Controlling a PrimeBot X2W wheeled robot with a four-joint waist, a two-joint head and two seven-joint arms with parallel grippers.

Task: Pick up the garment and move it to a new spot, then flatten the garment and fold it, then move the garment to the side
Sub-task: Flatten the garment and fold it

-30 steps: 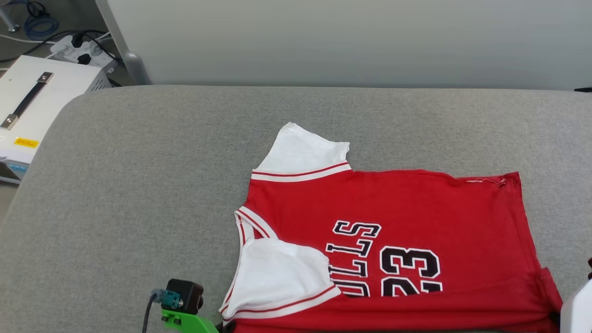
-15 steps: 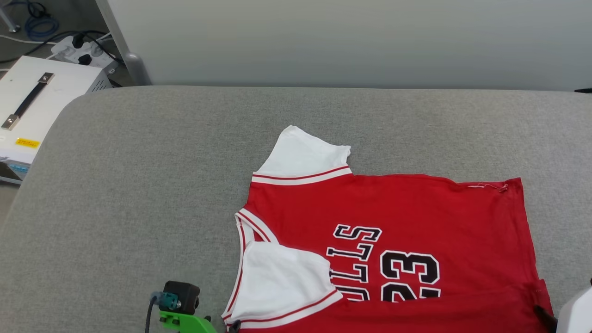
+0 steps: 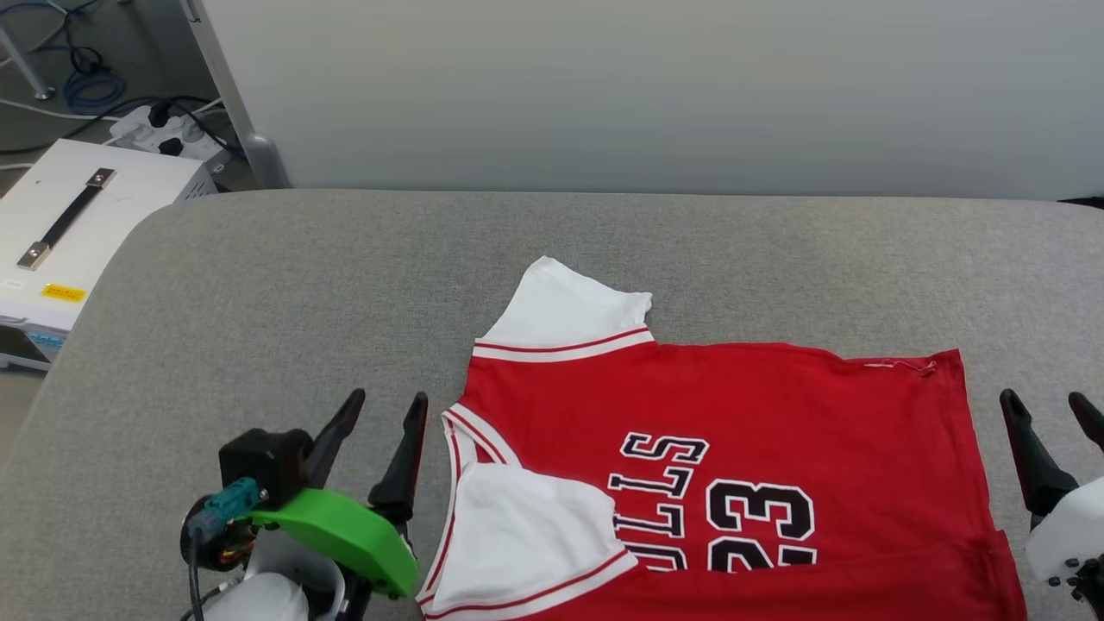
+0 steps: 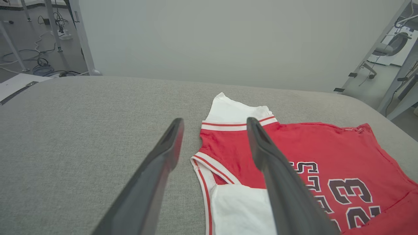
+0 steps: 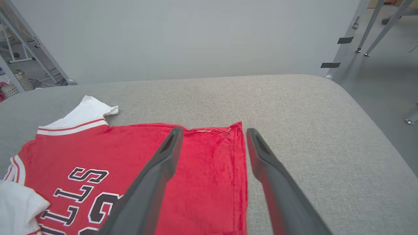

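Observation:
The garment [image 3: 776, 405] is a red jersey with black "BULLS" lettering. It lies spread on the grey padded table [image 3: 259, 302], collar to the left. Its far white sleeve [image 3: 569, 302] sticks out flat, and the near white sleeve [image 3: 526, 526] is folded over the chest. My left gripper [image 3: 386, 404] hovers open just left of the collar, holding nothing. My right gripper [image 3: 1044, 401] stands open just past the hem on the right, also holding nothing. The left wrist view shows the gripper [image 4: 214, 122] above the garment's collar side [image 4: 326, 143]. The right wrist view shows the gripper [image 5: 214, 131] over the hem corner of the garment [image 5: 130, 143].
A white box with a dark handle [image 3: 78, 224] sits off the table's left end, with a power strip and cables [image 3: 164, 129] on the floor behind it. A pale wall panel [image 3: 655, 86] runs along the table's far edge. Bare padding lies left of and beyond the jersey.
Both grippers have come further up into the head view with their fingers apart. The whole picture has shifted slightly downward. The garment lies as before.

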